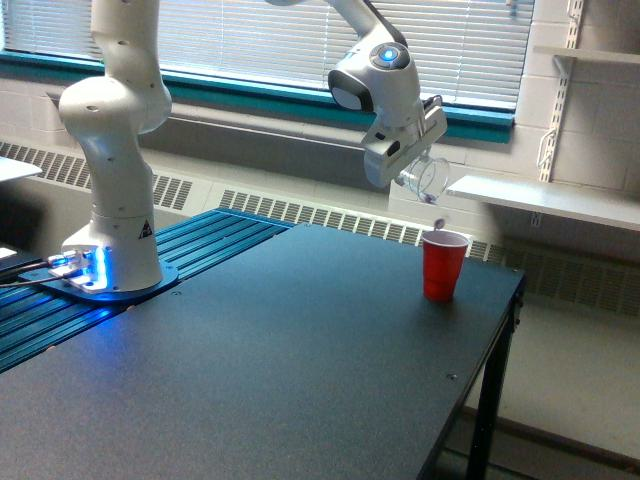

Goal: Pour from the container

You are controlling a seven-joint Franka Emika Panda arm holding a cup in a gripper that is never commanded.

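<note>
**Clear cup tipped above the red cup**

Start with the biggest thing you see: the table (300, 380). It is dark and flat and fills the lower part of the view. Its far corner is at about 3 o'clock.

Next is the arm (115, 150). It is white. Its base stands at 9 o'clock on a blue ribbed strip (215, 235), and small blue lights glow at its foot. The arm goes up out of the top of the view and comes back down near 1 o'clock, with a blue light on the last joint.

Behind it you see a window with blinds (260, 40) along the top, and a white shelf (545, 200) on the wall at 3 o'clock.

Now the gripper (410, 165). It hangs at about 1 o'clock, well above the table. It pinches the clear cup (425, 180) at its lower end. The clear cup is tilted, with its mouth turned down and toward the exterior view's right.

Just below the clear cup stands the red cup (443, 265). It is upright on the table near the far corner, at about 3 o'clock. The two cups do not touch. A tiny speck shows between them; you cannot tell what it is.
</note>
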